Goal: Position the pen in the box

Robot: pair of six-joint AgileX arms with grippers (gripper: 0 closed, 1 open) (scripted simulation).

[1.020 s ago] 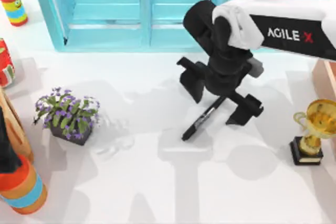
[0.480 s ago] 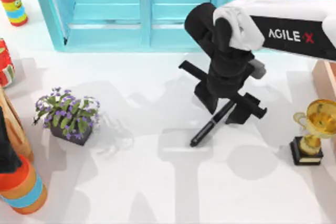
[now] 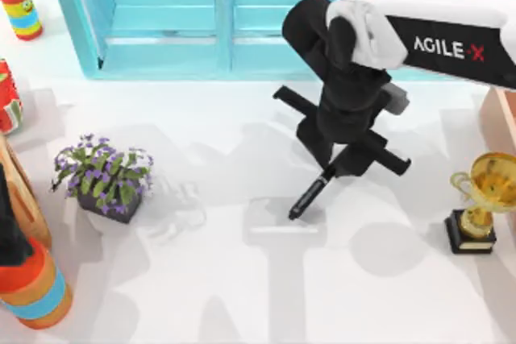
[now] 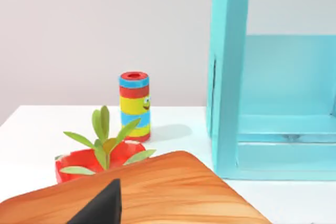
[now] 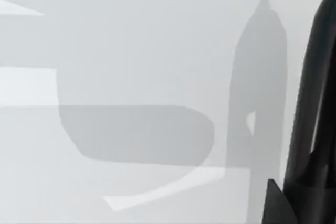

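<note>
Right gripper [image 3: 337, 163] apparently clamped on pen [image 3: 309, 198], tilted over table [image 3: 242, 279] centre; left gripper state unclear

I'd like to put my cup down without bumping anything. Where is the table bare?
The broadest bare stretch of the table runs along the top view's near edge, between the striped orange vase and the gold trophy. Another lies between the purple flowerpot and the pen in the right gripper. The left edge is crowded.

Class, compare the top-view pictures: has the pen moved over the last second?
Yes. The pen, held by the right end effector, has tilted more upright.
</note>
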